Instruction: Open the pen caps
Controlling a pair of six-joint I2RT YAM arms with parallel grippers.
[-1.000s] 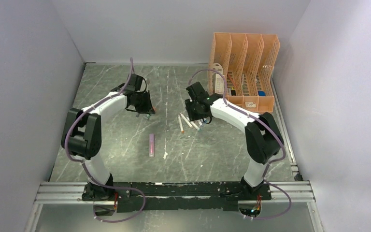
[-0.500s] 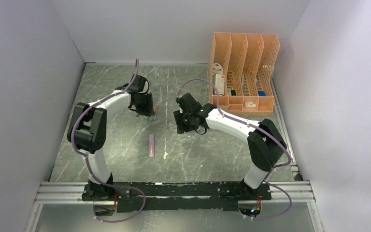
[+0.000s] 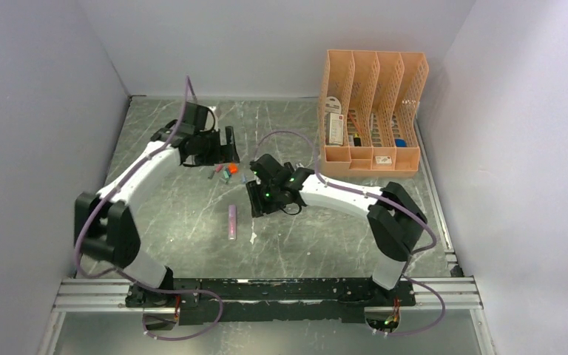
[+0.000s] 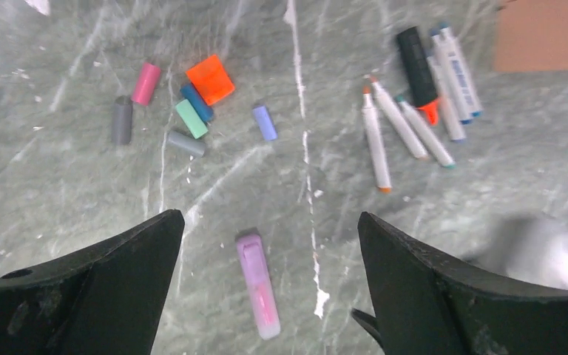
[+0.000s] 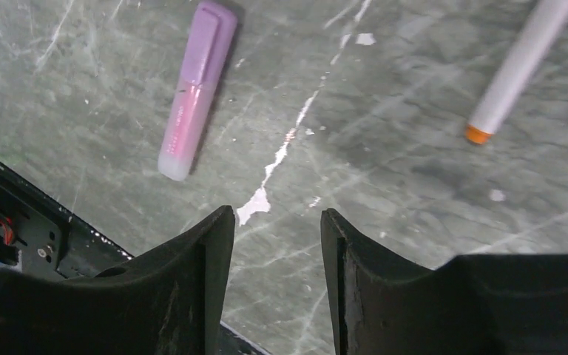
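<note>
Several loose pen caps (image 4: pixel 191 118) lie in a cluster on the table: pink, grey, orange, blue, teal and lilac. In the top view the caps (image 3: pixel 225 171) sit just in front of my left gripper (image 3: pixel 227 150). Uncapped pens (image 4: pixel 398 118), white barrels plus a black marker (image 4: pixel 417 68), lie to the caps' right. A pink-purple highlighter (image 4: pixel 258 285) lies apart, its cap on. My left gripper (image 4: pixel 268 217) hangs wide open well behind it, holding nothing. My right gripper (image 5: pixel 277 213) is partly open and empty, just right of the highlighter (image 5: pixel 196 89). In the top view my right arm hides the pens.
An orange file organiser (image 3: pixel 373 111) stands at the back right, holding small items. A white chip (image 3: pixel 253 237) marks the table near the highlighter (image 3: pixel 232 221). Grey walls close in the table on three sides.
My left gripper has opened wide and drawn back from the cap pile. My right arm has swung left over the pens, toward the highlighter.
</note>
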